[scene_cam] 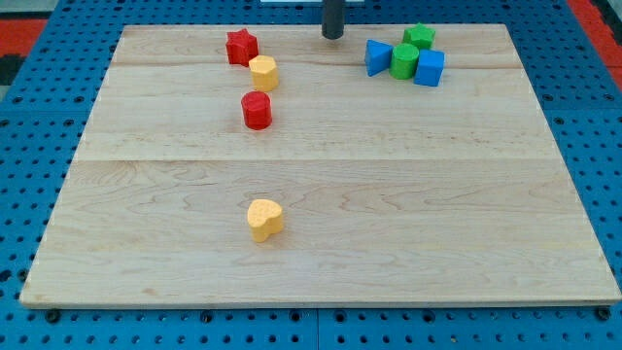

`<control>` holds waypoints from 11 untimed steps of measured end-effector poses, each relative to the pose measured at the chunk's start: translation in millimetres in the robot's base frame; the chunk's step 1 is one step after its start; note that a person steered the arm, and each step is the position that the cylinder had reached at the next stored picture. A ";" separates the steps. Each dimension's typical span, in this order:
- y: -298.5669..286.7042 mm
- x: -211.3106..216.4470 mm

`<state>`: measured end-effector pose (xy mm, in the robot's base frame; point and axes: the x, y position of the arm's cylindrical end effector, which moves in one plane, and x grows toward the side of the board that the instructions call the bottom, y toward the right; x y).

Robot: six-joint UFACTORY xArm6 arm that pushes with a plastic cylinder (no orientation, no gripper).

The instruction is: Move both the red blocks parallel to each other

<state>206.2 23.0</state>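
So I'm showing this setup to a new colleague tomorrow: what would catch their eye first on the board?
Probably the tight cluster at the view's top right: a blue block, a green cylinder, another green block and a blue cube. Next, the line at top left: red star, yellow block and red cylinder. My tip sits at the top edge between the two groups, touching nothing, and a lone yellow block lies lower down.

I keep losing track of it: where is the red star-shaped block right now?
The red star block sits near the view's top edge, left of centre, touching the yellow cylinder below-right of it; my tip is off to its right.
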 end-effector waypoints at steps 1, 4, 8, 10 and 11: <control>-0.8 0.0; -64.1 -3.9; -76.7 20.6; -84.7 15.8; -99.3 15.8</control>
<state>222.0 -76.3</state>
